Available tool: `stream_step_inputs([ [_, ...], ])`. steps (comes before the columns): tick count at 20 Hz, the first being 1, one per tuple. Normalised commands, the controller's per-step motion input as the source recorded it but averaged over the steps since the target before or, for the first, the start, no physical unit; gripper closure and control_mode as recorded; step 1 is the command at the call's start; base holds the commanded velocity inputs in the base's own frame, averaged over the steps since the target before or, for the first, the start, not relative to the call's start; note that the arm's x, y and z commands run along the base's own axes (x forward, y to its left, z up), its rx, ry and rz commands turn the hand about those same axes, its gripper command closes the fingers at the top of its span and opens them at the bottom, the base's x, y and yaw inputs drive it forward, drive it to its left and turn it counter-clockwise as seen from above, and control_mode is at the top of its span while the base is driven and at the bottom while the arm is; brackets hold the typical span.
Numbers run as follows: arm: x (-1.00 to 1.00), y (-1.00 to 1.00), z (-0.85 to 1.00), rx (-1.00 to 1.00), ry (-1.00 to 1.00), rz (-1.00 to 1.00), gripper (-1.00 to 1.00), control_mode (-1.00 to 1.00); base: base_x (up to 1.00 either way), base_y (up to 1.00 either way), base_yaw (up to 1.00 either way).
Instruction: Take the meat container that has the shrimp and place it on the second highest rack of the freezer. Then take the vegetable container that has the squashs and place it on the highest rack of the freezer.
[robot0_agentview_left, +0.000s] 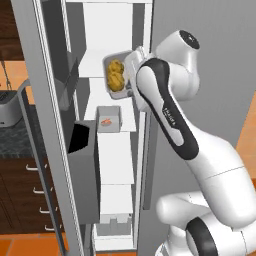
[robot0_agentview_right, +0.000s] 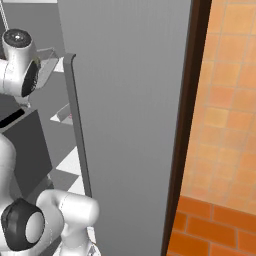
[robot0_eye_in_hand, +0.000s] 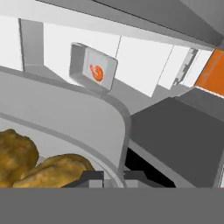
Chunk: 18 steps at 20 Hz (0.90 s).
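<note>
Grey squash-filled container (robot0_agentview_left: 116, 75) hangs at the freezer's top white rack (robot0_agentview_left: 95, 64), room ahead; our fingers (robot0_eye_in_hand: 113, 177) pinch its rim, closed tight. Shrimp container (robot0_agentview_left: 108, 119) sits below.

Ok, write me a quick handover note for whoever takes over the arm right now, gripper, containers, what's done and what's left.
Gripper: shut on the rim of the squash container, holding it up at the highest freezer rack.
Shrimp container: sitting on the second highest rack, apart from the gripper. That step looks done.
Freezer door: open.
Left: set the squash container fully onto the highest rack, release it and pull the arm back. From these views I cannot tell whether the container already rests on the rack.
</note>
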Motion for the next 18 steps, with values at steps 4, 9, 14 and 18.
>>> stream_step_inputs([
  [4, 0.24, 0.12, 0.00, -0.05, -0.13, -0.07, 1.00, -1.00, 0.00, 0.00, 0.00],
  [9, 0.47, 0.00, 0.06, 0.04, 0.01, 0.09, 1.00, -1.00, 0.00, 0.00, 0.00],
  [14, 0.59, 0.00, 0.12, 0.00, 0.05, 0.04, 1.00, -1.00, 0.00, 0.00, 0.00],
  [18, 0.59, 0.00, 0.00, -0.01, 0.01, -0.05, 1.00, -1.00, 0.00, 0.00, 0.00],
])
